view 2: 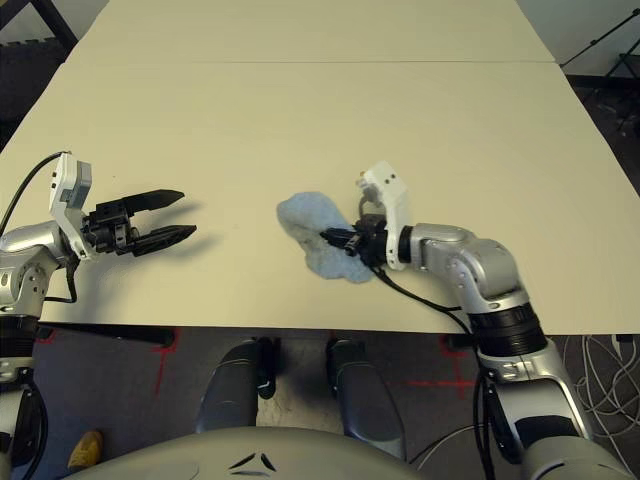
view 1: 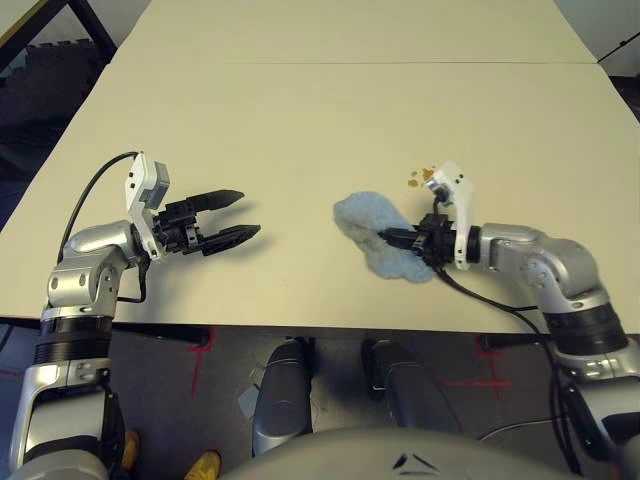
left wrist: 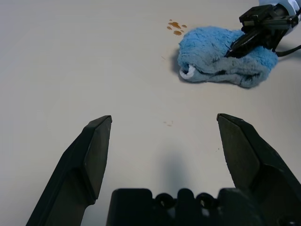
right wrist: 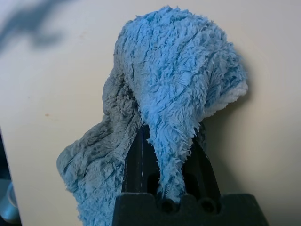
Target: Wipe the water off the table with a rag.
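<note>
The light blue fuzzy rag [view 1: 372, 228] lies bunched on the pale beige table [view 1: 300, 120], right of centre near the front edge. My right gripper [view 1: 386, 237] is shut on the rag's near side, and cloth drapes over its black fingers [right wrist: 135, 162]. The water [view 1: 421, 177] is a small cluster of orange-brown drops just beyond the rag, beside my right wrist; the left wrist view shows these drops [left wrist: 176, 27] a short gap from the cloth [left wrist: 221, 56]. My left gripper [view 1: 248, 214] hovers open and empty over bare tabletop, well left of the rag, pointing toward it.
A thin seam [view 1: 350, 64] crosses the far part of the table. The front edge [view 1: 300, 325] runs just below both wrists. A black frame [view 1: 90, 25] stands off the far left corner. Bare tabletop lies between the grippers and beyond them.
</note>
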Controlling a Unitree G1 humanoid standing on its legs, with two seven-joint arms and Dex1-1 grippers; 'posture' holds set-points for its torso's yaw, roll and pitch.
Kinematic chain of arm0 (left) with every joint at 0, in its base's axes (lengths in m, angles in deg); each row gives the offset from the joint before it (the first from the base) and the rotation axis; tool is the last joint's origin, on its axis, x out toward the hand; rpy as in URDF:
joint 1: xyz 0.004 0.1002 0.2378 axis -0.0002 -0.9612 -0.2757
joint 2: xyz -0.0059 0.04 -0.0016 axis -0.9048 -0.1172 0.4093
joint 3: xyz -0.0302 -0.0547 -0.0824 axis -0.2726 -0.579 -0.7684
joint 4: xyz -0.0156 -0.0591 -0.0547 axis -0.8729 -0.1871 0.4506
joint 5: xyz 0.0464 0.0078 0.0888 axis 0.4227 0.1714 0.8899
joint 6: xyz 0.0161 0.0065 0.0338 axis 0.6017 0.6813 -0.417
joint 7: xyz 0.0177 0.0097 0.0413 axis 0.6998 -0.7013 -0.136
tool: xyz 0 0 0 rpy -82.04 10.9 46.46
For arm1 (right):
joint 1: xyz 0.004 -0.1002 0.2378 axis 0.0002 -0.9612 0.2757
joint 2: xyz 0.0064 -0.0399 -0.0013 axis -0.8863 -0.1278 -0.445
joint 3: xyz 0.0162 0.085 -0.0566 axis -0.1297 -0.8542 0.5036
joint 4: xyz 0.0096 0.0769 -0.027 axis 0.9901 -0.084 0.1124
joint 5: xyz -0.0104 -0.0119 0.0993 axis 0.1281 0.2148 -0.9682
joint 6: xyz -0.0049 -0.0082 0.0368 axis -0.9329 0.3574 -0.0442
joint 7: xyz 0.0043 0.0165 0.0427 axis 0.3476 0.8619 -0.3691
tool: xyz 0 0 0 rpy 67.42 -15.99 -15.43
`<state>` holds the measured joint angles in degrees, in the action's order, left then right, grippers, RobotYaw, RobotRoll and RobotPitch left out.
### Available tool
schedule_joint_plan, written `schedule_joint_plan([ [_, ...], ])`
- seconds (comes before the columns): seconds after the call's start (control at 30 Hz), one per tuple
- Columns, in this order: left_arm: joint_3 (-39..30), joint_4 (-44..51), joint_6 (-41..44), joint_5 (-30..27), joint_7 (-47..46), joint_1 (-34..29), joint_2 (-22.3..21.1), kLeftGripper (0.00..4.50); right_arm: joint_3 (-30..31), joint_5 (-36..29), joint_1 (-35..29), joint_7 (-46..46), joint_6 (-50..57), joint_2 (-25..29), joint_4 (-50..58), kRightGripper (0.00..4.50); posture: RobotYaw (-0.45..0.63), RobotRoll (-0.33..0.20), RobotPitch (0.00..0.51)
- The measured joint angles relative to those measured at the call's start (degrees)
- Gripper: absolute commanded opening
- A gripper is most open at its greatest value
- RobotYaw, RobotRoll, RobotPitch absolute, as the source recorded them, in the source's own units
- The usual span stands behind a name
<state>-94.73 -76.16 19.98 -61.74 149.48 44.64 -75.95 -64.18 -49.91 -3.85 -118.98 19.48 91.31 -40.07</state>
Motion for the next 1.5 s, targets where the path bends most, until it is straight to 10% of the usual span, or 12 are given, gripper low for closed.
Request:
schedule_joint_plan([
  [0.5, 0.69, -2.24, -0.42, 0.6, 0.67, 0.7, 0.0, 4.5, -13.89, -13.2, 4.23, -10.16, 12.07, 9.71, -7.67, 0.12, -0.14, 0.0, 0.216],
  [1.5, 0.81, -3.33, -1.21, 0.92, 0.74, 2.2, -0.02, 4.5, -14.07, 8.36, 17.09, 5.94, -19.14, -7.42, -35.26, 0.12, -0.12, 0.0, 0.215],
])
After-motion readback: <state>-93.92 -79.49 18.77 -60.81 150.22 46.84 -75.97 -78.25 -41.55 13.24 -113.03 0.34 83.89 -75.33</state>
